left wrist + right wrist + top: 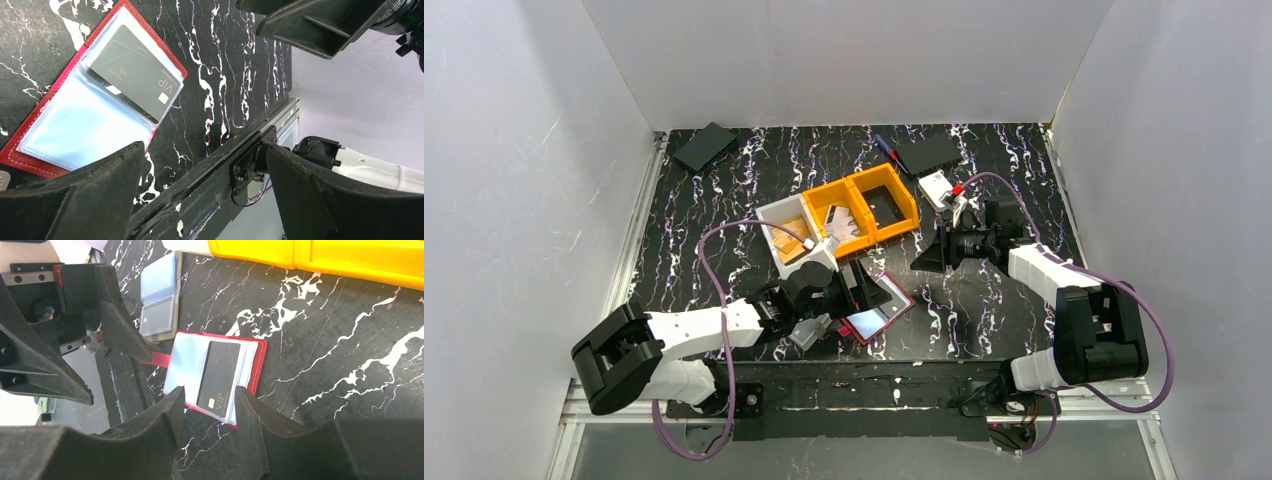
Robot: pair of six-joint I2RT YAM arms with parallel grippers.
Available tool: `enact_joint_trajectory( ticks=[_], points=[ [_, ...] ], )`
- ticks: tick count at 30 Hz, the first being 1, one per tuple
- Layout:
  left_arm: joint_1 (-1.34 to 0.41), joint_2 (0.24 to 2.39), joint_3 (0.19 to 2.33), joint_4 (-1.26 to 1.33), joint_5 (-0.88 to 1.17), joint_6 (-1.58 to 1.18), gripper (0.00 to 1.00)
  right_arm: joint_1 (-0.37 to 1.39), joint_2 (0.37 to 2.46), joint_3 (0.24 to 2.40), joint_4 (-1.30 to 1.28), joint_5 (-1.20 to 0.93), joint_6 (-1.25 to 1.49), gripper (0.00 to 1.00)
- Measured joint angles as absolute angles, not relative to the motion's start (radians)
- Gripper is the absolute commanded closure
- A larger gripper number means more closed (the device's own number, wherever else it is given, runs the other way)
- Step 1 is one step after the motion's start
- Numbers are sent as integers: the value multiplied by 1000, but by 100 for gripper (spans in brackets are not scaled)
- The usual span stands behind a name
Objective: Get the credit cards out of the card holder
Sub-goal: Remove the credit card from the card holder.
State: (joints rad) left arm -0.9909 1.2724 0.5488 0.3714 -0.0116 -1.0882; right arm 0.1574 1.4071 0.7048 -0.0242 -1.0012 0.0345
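Just beyond our right gripper [207, 392], jaws parted, the card holder [185, 362] lies open, credit card [220, 375] sleeved; left gripper [205, 150] likewise spread. Approach step: next we must pinch the card edge

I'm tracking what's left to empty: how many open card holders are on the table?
2. The red hinged card holder with clear sleeves lies open near the front edge, a dark card inside; a grey open holder lies just left of it in the top view.

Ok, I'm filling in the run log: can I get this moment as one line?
card holder open on table | dark VIP card inside | left pincer open, empty | right pincer open, empty
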Motion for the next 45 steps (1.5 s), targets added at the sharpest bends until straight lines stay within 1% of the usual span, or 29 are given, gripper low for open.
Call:
enact_joint_trajectory(
  ticks=[5, 11, 19, 24, 32, 38, 45],
  points=[
    [-985, 1277, 527, 402, -30, -1113, 17, 194, 1414, 693, -8, -977, 34, 53],
    [-977, 1299, 506, 420, -49, -1139, 25, 280, 1500, 691, -8, -937, 22, 54],
    [-974, 1397, 504, 442, -47, -1176, 35, 303, 1547, 691, -7, -912, 22, 56],
    [-969, 1439, 504, 464, -41, -1187, 38, 316, 1586, 691, -7, -912, 23, 59],
    [-957, 1474, 504, 501, -26, -1194, 44, 332, 1623, 692, -7, -918, 27, 61],
    [-951, 1517, 504, 532, -9, -1203, 48, 336, 1635, 693, -8, -919, 28, 61],
    [-944, 1556, 504, 571, 14, -1215, 49, 339, 1639, 698, -21, -915, 27, 60]
  ],
)
